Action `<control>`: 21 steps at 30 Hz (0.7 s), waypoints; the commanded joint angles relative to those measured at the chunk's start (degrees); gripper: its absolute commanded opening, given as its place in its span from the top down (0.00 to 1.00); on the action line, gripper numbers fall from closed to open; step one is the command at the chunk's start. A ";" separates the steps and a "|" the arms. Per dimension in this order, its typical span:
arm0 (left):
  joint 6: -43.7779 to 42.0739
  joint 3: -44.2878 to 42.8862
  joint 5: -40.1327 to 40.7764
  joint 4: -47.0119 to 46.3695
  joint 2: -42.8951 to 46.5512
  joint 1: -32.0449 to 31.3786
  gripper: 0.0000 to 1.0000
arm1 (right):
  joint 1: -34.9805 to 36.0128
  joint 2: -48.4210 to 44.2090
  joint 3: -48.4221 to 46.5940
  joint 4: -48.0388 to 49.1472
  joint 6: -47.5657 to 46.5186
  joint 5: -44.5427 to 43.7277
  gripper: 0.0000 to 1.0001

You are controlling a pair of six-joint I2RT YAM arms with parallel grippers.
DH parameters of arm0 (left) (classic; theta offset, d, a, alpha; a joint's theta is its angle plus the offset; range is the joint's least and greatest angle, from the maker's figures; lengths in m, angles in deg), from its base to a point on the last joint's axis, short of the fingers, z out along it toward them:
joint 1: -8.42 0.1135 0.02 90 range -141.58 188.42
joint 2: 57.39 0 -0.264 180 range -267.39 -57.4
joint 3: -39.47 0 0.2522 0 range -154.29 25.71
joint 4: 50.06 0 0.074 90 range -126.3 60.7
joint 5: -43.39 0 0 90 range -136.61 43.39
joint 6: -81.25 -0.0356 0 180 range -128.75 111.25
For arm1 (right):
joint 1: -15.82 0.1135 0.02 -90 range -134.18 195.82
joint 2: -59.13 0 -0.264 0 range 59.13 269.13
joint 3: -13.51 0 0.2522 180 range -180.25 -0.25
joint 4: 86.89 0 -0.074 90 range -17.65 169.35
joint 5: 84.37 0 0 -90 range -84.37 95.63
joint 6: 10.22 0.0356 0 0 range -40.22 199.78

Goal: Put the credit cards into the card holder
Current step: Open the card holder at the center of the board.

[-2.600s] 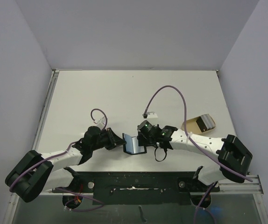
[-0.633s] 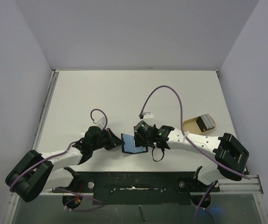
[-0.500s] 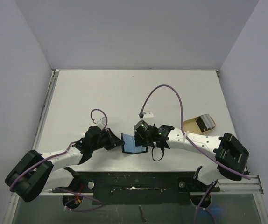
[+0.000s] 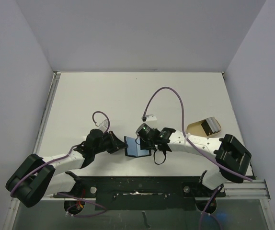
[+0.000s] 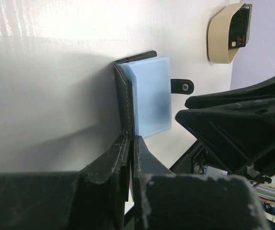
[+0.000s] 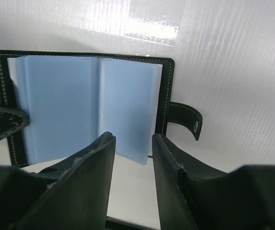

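The card holder (image 4: 136, 147) lies open near the table's front middle, a black cover with pale blue sleeves (image 6: 80, 100) inside and a snap tab (image 6: 188, 120) on its right. My left gripper (image 5: 129, 140) is shut on the edge of the left cover flap (image 5: 123, 96) and holds it upright. My right gripper (image 6: 130, 143) hovers over the right half, jaws open a finger's width, with the lower corner of a blue sleeve page (image 6: 137, 151) between them. The credit cards (image 4: 210, 126) rest in the tan tray (image 4: 195, 128) at the right, apart from both grippers.
A purple cable (image 4: 168, 91) arcs above the right arm, ending at a small white camera mount on the gripper's wrist. A black rail (image 4: 137, 187) runs along the near edge. Grey walls close in the left, right and far sides.
The right arm has slid a little left toward the holder and its jaws have narrowed around the blue page. The left gripper and the holder have stayed put.
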 commanded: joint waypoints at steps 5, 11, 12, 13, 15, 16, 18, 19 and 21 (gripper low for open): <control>-0.68 -0.28 -1.60 -2.83 0.49 2.34 0.91 | -1.02 3.06 1.96 3.05 -0.08 -1.80 0.65; -1.76 -0.59 -1.46 -0.30 1.60 3.52 0.79 | -1.16 4.42 2.58 3.40 0.26 -1.87 0.68; -2.10 -0.67 -1.44 0.27 1.70 3.72 0.78 | -1.18 4.61 2.74 3.58 0.26 -1.79 0.68; -2.39 -0.86 -1.32 0.89 1.75 3.92 0.77 | -1.26 4.84 2.77 3.65 0.32 -1.75 0.68; -2.80 -0.99 -0.97 2.14 2.03 4.13 0.77 | -1.20 5.30 2.78 3.67 0.48 -1.63 0.69; -2.88 -0.92 -0.81 2.43 2.21 4.23 0.77 | -1.14 5.36 2.78 3.59 0.53 -1.63 0.69; -2.90 -0.66 -0.37 2.89 2.56 4.37 0.77 | -1.14 5.38 2.92 3.57 0.75 -1.69 0.69; -2.99 -0.64 -0.04 3.31 2.63 4.44 0.77 | -1.16 5.30 3.01 3.54 0.84 -1.72 0.69; -3.44 -0.80 0.66 4.69 2.63 4.57 0.77 | -1.13 5.15 3.21 3.36 1.12 -2.00 0.70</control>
